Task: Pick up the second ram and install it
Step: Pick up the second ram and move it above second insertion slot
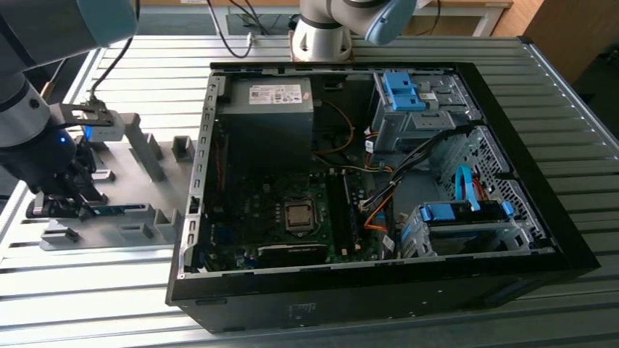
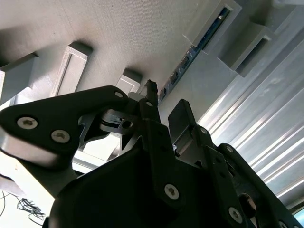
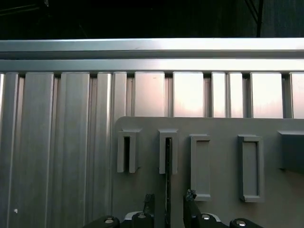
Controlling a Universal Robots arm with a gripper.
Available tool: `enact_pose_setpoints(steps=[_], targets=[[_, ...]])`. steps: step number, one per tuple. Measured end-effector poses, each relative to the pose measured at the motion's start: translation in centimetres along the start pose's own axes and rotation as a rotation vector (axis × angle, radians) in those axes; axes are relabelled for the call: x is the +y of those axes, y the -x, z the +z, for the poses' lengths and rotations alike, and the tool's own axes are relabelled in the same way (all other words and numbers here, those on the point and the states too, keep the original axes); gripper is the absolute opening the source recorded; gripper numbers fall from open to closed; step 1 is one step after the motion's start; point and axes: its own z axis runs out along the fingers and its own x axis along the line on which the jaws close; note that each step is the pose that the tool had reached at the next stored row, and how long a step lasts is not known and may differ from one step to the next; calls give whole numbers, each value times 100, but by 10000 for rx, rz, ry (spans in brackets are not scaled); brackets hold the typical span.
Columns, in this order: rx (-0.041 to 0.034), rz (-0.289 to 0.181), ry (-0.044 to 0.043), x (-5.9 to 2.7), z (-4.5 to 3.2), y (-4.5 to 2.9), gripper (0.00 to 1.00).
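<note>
The second ram (image 1: 109, 210) stands on its long edge in a narrow slot of a grey holder plate (image 1: 130, 170), on the exterior view's left, well apart from the motherboard. In the exterior view, a short blue stretch of it shows just beside the claw (image 1: 60, 206). In the second wrist view the stick (image 2: 202, 42) runs along its slot in the plate (image 2: 118, 28), blue edge and small parts showing, with its near end reaching towards the claw (image 2: 166, 102). In the first wrist view it is edge-on, a thin dark line (image 3: 167, 166) leaving a raised slotted block and passing between the fingertips.

The claw (image 3: 169, 198) is spread and straddles the stick, with one black finger (image 3: 148, 202) on each side and a gap visible between each finger and the board. It pinches nothing. The plate (image 3: 223, 166) carries several more raised slotted blocks in a row.

The plate lies on a ribbed aluminium surface (image 1: 561, 109). The arm (image 1: 29, 109) comes down to it from the exterior view's upper left. Just beside the plate, towards the exterior view's right, an open black computer case (image 1: 387, 304) lies on its side. Inside are the motherboard (image 1: 251, 210) with its processor socket (image 1: 298, 216), a grey power supply (image 1: 266, 109) and blue drive brackets (image 1: 401, 90).
</note>
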Motion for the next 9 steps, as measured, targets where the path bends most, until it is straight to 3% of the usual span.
enact_pose_setpoints(steps=[8,9], targets=[[29,1,-17,-3,70,0,36],[29,0,-18,-3,70,0,29]])
